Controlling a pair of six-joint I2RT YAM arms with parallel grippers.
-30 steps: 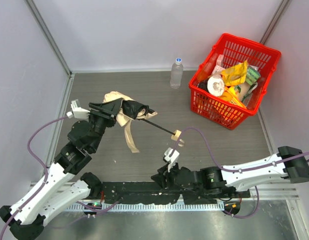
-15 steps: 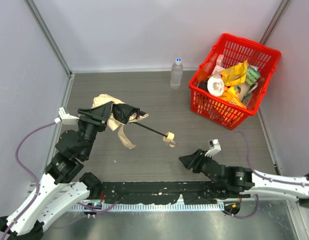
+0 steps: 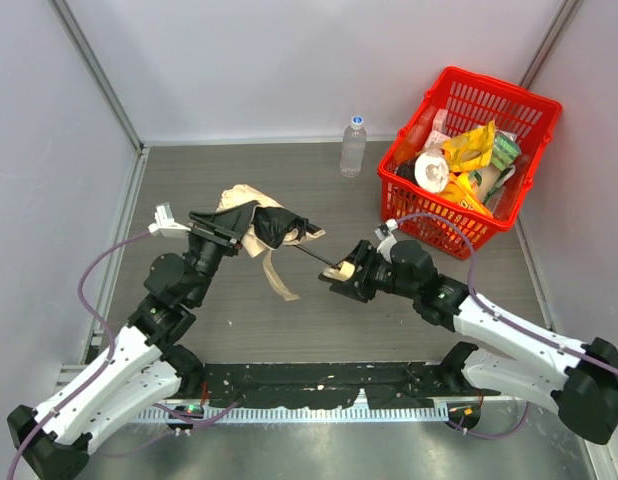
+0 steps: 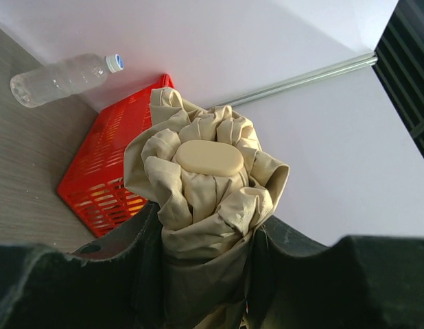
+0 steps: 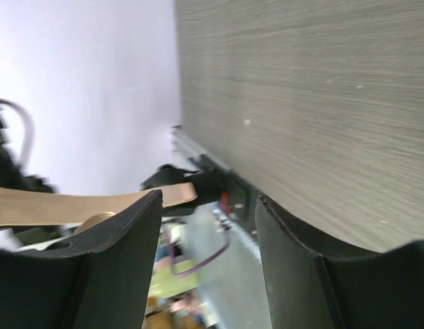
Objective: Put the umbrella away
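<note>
Well to the left of the red basket (image 3: 421,218): clenched on the umbrella (image 3: 264,225) with the left gripper (image 3: 221,232), fingers (image 4: 335,281) pinching the bunched cream canopy and holding it up off the table (image 3: 439,310). Probably gripped at the fabric end so as to leave the far end free for pushing.

Hanging loose under the bundle, a fabric strap (image 3: 277,275) (not wrapped round yet, to judge by the dangle).

Running from the bundle toward the basket and slanting down, a thin black shaft (image 3: 311,255), drawn out rather than collapsed, ending in the small beige handle (image 3: 339,271) roughly midway between bundle and basket.

Just on the basket side of that handle, the right gripper (image 3: 354,272), jaws parted, with nothing seen between them from the wrist. Only a beige strip (image 5: 95,205) beside one finger (image 5: 109,274), contact impossible to tell. Likely lined up there to take the handle and telescope the shaft in against the left hold.

Not yet put away.
</note>
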